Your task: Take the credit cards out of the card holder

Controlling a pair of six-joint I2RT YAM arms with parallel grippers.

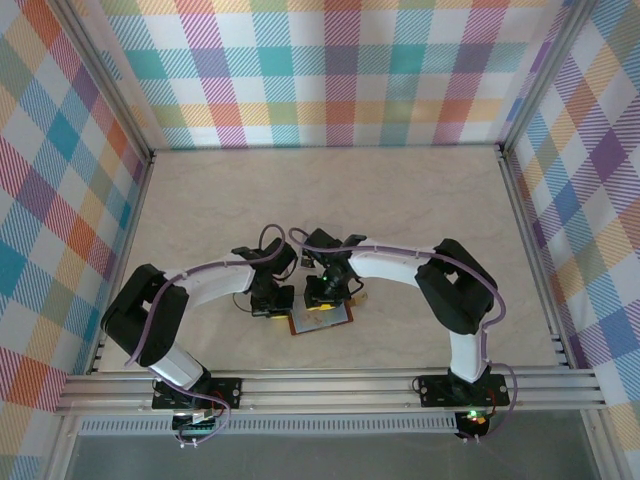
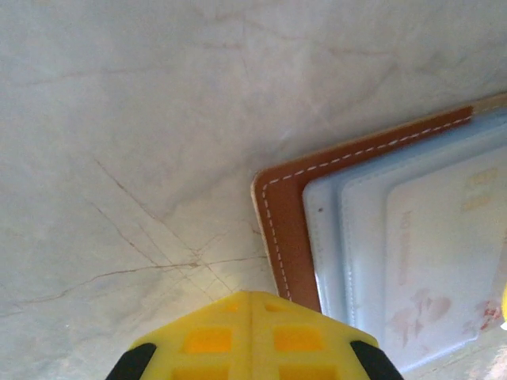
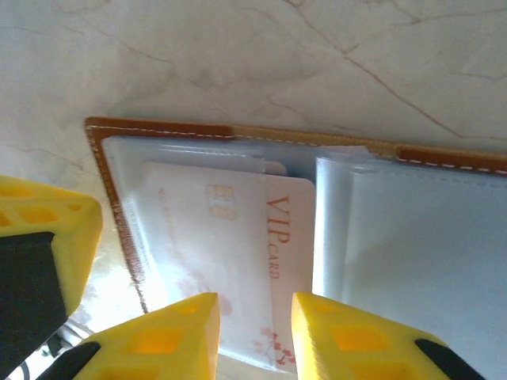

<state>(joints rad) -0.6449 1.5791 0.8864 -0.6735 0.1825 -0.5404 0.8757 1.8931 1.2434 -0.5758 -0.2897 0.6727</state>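
The card holder (image 1: 322,321) lies open and flat on the table (image 1: 400,200), close in front of the two wrists; its brown leather rim has white stitching, and grey-blue pockets (image 3: 412,237) cover the inside. A pale credit card (image 3: 238,229) sits in the pocket of the half nearest to the left jaws; it carries a chip mark and the words "VIP CARD" in orange letters; how far it stands out of the pocket I cannot tell. Behind its top corner the edge of a second card (image 3: 273,168) shows, too little of it to describe.

The right jaws stand apart above the inside of the card holder, one yellow finger (image 3: 178,336) on each side of the lower edge of the credit card; they pinch nothing; whether they touch the card I cannot tell.

The left jaws are pressed together and hold nothing; their yellow fingers (image 2: 252,336) are over bare table, just beside a corner of the card holder; whether the tip touches the table is not clear.

Both arms (image 1: 400,265) bend inward from their bases at the metal rail (image 1: 330,390); walls (image 1: 330,70) of coloured checked pattern close in the table on three sides.
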